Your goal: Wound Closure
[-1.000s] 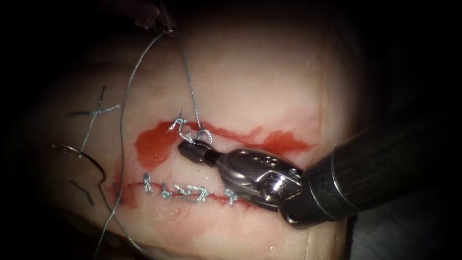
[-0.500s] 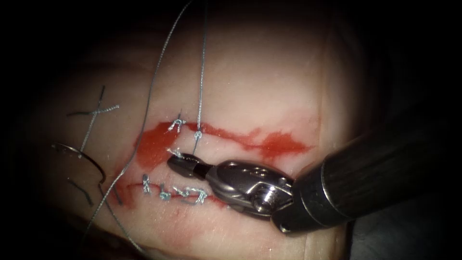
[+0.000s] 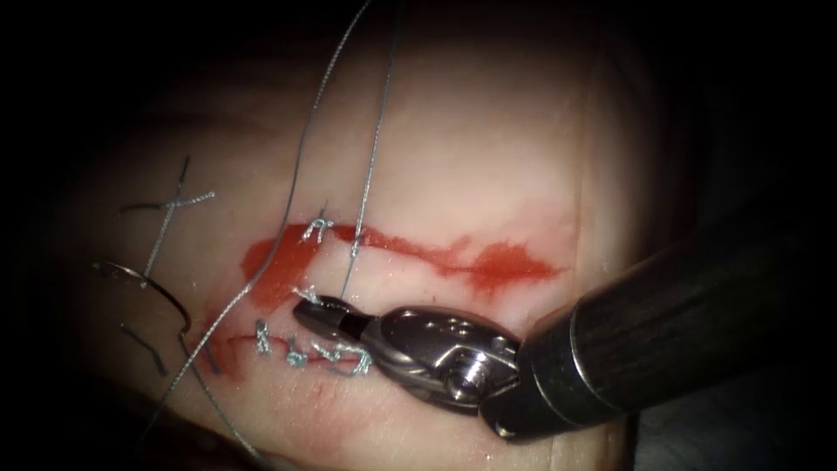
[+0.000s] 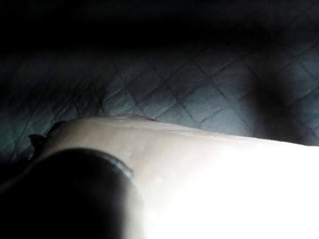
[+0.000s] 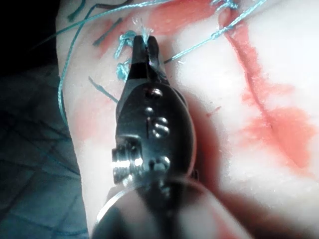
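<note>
Right gripper (image 3: 307, 308) clamps short thread end (image 3: 302, 294) on tissue (image 3: 453, 157); needle (image 3: 144, 281) lies near tissue's left edge, well apart; gripper has shifted left since earlier.

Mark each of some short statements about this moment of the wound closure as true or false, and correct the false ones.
1. The right gripper is shut on a short end of the thread. True.
2. The needle is held in the right gripper. False: it lies free on the tissue, left of the cut.
3. Red fluid lies on the tissue. True.
4. The lower cut has no stitches. False: stitches cross it.
5. Two strands of thread run upward from the wound. True.
</note>
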Motion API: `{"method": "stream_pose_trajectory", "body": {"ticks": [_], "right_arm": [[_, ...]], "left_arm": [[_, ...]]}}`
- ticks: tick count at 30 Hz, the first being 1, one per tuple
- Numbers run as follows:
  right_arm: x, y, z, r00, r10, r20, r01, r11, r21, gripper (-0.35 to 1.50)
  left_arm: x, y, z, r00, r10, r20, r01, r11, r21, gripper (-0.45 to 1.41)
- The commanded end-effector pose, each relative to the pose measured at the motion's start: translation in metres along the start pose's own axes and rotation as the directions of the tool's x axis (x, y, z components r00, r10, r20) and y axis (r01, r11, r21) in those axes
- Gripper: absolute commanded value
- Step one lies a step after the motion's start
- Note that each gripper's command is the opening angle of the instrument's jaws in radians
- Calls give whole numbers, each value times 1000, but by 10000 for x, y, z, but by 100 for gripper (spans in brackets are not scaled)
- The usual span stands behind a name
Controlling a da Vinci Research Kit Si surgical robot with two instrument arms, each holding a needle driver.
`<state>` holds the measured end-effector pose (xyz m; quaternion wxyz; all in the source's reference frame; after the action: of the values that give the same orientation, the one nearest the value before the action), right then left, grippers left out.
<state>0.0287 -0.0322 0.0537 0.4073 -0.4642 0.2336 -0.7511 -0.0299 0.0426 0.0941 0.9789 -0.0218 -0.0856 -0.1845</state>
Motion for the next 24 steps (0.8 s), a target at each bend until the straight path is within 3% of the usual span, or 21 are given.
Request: {"method": "stream_pose_trajectory", "body": {"ticks": [1, 24], "right_arm": [[1, 5, 9, 1000, -2, -6, 2, 1000, -5, -35], [6, 7, 8, 999, -17, -35, 16, 999, -28, -35]], "left_arm": [[-5, 6, 8, 1000, 0, -1, 0, 1000, -8, -45], [-38, 28, 42, 996, -48, -77, 42, 996, -76, -45]]}}
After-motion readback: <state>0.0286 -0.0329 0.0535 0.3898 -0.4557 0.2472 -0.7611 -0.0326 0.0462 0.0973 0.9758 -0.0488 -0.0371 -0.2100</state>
